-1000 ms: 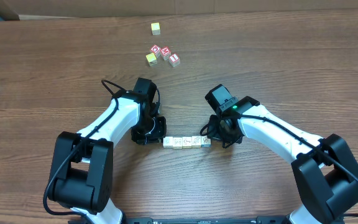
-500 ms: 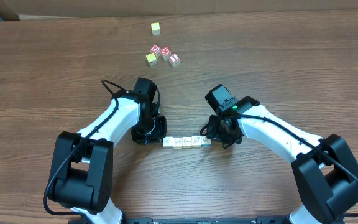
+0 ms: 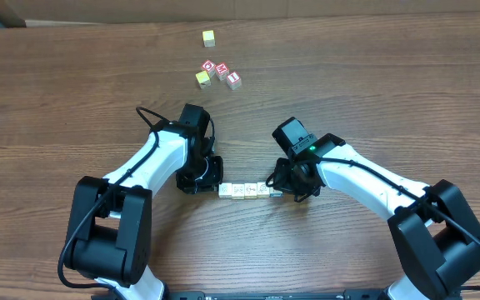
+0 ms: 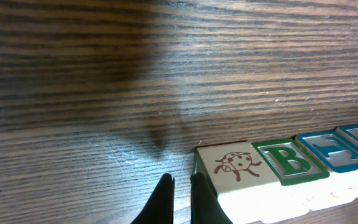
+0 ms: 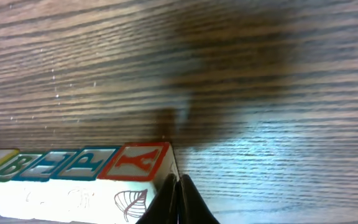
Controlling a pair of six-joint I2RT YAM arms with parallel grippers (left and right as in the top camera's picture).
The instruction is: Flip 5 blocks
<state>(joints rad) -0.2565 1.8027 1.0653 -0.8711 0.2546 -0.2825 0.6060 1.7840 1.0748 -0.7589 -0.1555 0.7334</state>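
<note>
Roughly, counter (image 3: pixel 407 92): brown wood grain;
left hand (image 3: pixel 210 178): fingers together, tips just beside the row's left end;
right hand (image 3: pixel 285 185): fingers together, tips at the row's right end;
blocks (image 3: pixel 247 191): one touching row, toward the counter's near edge;
red-faced cubes (image 3: pixel 222 72): near the far edge.

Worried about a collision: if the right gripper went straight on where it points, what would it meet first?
Probably the table, right beside the red-Y end block. The shut right gripper points just past that block's corner. Depth is unclear, so it might graze the block.
</note>
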